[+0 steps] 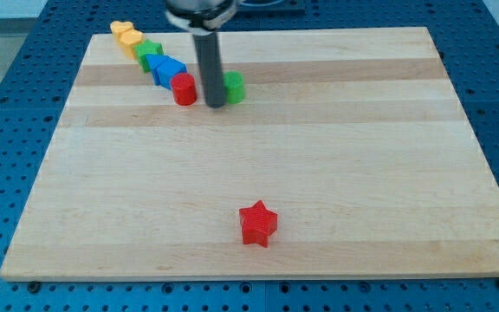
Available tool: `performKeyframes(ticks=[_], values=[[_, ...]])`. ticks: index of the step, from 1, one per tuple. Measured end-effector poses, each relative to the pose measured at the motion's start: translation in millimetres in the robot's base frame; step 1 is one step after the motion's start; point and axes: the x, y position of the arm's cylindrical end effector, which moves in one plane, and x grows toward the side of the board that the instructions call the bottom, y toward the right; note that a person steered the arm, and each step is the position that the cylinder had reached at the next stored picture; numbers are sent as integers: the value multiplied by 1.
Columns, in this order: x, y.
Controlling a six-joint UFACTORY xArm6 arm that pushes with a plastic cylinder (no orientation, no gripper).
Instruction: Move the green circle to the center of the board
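Observation:
The green circle [233, 87] sits near the view's top, just left of the board's middle line. My tip [215, 104] stands right beside it, touching or nearly touching its left side, and the rod hides part of it. A red round block [184, 89] lies just left of the tip. Behind it, a row runs up to the view's top left: two blue blocks [169, 70], a green block [150, 53] and two yellow blocks [127, 37].
A red star [257, 224] lies alone near the view's bottom centre. The wooden board [362, 173] rests on a blue perforated table [7, 95], with the board's edges visible on all sides.

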Motion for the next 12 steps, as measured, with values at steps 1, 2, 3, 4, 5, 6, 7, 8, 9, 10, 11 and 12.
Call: performKeyframes(ticks=[1, 2, 3, 4, 5, 6, 7, 8, 9, 10, 11, 12], values=[[-25, 20], [-42, -9], [-75, -15], [-92, 17], [-93, 24], [-107, 30], [-103, 37], [-78, 37], [-40, 37], [-6, 37], [32, 37], [53, 37]])
